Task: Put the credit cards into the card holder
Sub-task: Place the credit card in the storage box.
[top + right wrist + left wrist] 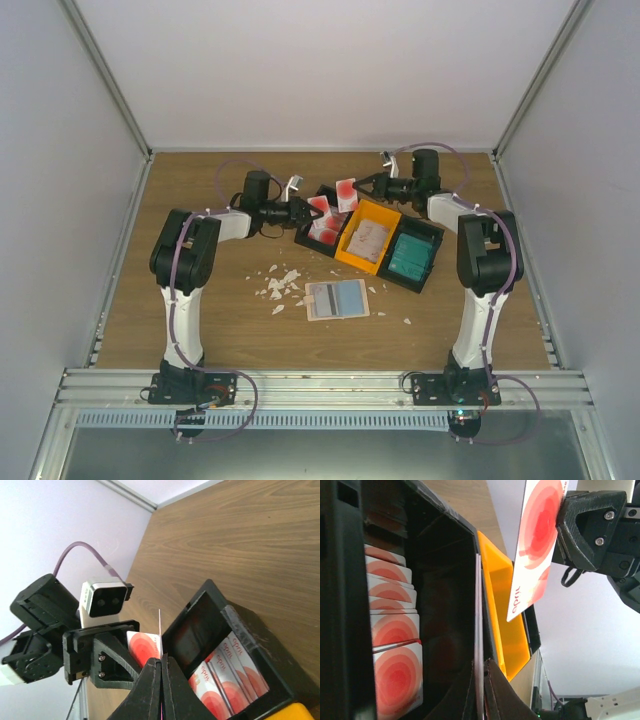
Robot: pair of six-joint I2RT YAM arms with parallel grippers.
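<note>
Clerk: Item one, nearest the lens: left gripper (480,666), fingers (496,695) together, clamped on the left card (478,605), seen edge-on.

Checker: Item two?

Clerk: Right gripper (559,555), pads likewise pressed together on the right card (535,545), white with red rings, hanging corner-down. Both cards sit aloft over the black bin (235,616), near each other but apart.

Checker: Stock?

Clerk: Spare cards (225,680), same red rings, standing in a row inside that bin. Orange bin (507,630) touches it on the right side.

Checker: Holder?

Clerk: Holder (337,298), lying open on the table (200,330), toward the arm bases, well apart from both grippers. Scraps (280,285) lie just beside it, on its left. Its slots are too small to read.

Checker: Step in hand?

Clerk: Judged as pick-up complete and carry not yet begun; no card is in the holder.

Checker: Next move calls for?

Clerk: Probably one arm at a time. Swing one card back to the holder, lower it until it is nearly flat, line its leading edge up with a slot, then slide it in. The holder lies loose, so a hard push may shove it.
</note>
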